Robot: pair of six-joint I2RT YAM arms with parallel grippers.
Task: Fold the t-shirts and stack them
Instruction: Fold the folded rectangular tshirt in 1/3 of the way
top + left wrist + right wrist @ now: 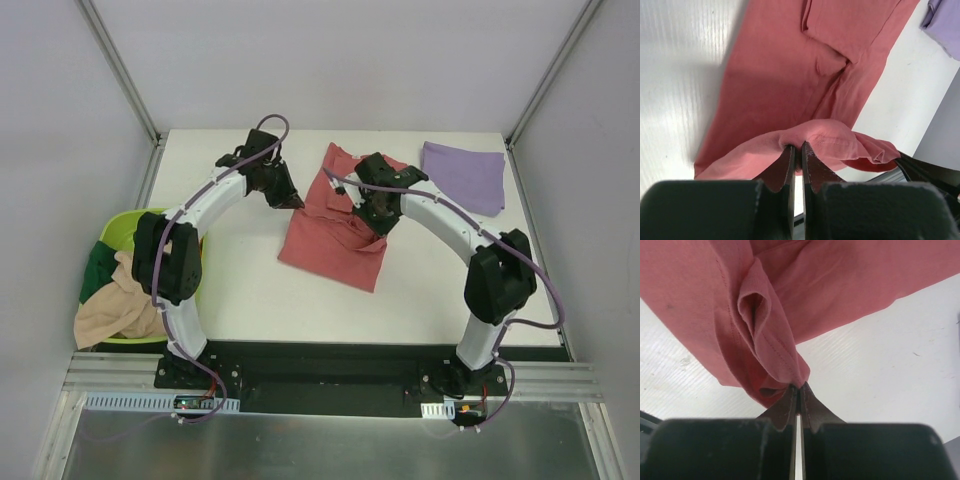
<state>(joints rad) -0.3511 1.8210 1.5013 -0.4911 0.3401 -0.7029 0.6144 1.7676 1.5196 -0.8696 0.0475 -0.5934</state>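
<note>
Red t-shirt [325, 245], long axis near-to-far, pinched by left tool [796, 147], right tool [799, 386]

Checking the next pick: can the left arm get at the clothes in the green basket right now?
Probably not yet: the left gripper is shut on the red t-shirt. Nothing covers the green basket beside its base.

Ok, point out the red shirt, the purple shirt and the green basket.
red shirt [328, 250], top view, flat lower body
purple shirt [465, 175], top view, its middle
green basket [122, 224], top view, far rim
</note>
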